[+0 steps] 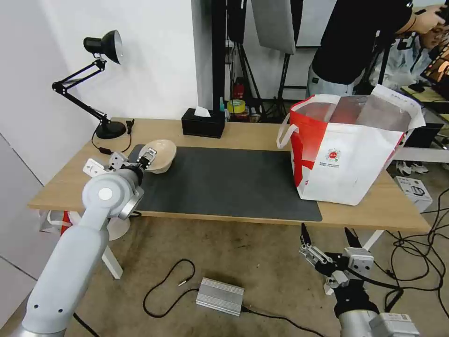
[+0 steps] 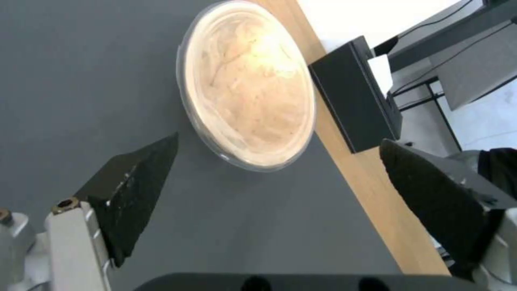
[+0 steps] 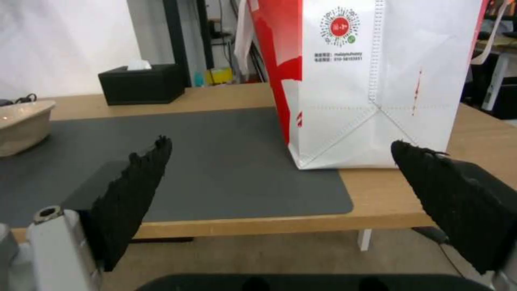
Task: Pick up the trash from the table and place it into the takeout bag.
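The beige paper bowl (image 1: 160,156) sits at the far left corner of the dark mat (image 1: 224,182) on the table (image 1: 262,133), mouth up and round, so no long axis constrains my approach. My left gripper (image 1: 133,161) hovers just beside it with fingers spread wide; in the left wrist view the bowl (image 2: 248,83) lies ahead of the gap, not yet between the pads, though how high I am above it is hard to judge. My right gripper (image 1: 329,234) hangs released just off the near table edge, near the takeout bag (image 1: 348,152). The left arm is plainly nearer the bowl.
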You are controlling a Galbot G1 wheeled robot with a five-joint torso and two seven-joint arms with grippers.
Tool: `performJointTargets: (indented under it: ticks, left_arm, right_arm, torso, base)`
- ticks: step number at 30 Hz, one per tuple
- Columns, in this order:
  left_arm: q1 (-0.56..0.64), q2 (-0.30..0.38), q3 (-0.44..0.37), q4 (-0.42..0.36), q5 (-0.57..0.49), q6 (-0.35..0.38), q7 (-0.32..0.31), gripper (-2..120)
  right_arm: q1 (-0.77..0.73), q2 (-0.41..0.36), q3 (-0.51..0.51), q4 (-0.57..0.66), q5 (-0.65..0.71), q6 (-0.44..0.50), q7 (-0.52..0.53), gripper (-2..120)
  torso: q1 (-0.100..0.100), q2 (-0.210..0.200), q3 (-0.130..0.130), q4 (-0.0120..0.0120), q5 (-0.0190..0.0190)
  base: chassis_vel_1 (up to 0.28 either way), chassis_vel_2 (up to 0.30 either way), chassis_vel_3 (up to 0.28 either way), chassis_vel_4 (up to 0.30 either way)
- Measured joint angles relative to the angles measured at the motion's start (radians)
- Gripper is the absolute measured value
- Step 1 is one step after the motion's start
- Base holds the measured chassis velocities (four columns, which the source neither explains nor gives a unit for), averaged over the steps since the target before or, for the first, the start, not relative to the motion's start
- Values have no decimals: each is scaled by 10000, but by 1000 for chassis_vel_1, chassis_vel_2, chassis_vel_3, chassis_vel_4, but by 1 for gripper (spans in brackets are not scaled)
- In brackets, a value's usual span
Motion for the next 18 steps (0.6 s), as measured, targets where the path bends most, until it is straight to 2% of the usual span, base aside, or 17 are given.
performJointTargets:
  ticks: [18]
  left_arm:
    - [-428, -301, 220, 771, 102, 6, -42, 100]
  right_arm:
    - [0, 0, 0, 0, 0, 0, 0, 100]
  torso:
    - [0, 0, 0, 0, 0]
  base:
    - [0, 0, 0, 0]
